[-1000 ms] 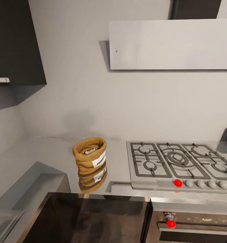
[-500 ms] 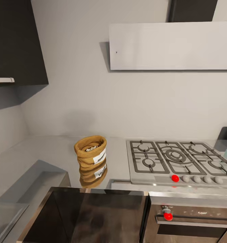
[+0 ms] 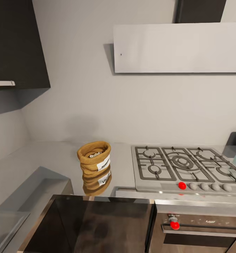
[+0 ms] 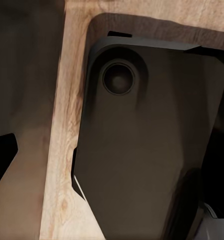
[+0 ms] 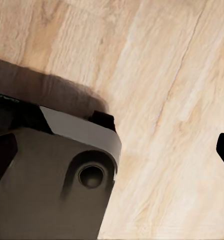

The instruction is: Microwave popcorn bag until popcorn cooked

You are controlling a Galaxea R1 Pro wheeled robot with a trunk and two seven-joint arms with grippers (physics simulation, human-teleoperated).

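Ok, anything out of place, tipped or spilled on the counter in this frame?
Nothing stands out. The popcorn bag stands upright on the countertop, left of the gas hob, with whitish popcorn inside its mouth and none spilled around it. One hob knob is red, the others grey.

A pale grey wall [image 3: 97, 105] fills the middle of the head view; a dark wall cabinet [image 3: 18, 42] hangs at upper left; a light grey range hood [image 3: 179, 47] sits at upper right under a dark flue [image 3: 200, 10]; a steel gas hob [image 3: 183, 168] with grates and one red knob [image 3: 182, 185] lies at lower right; a built-in oven [image 3: 202, 228] shows at the lower right corner; the wrist views show light wooden floor [image 5: 162, 75].
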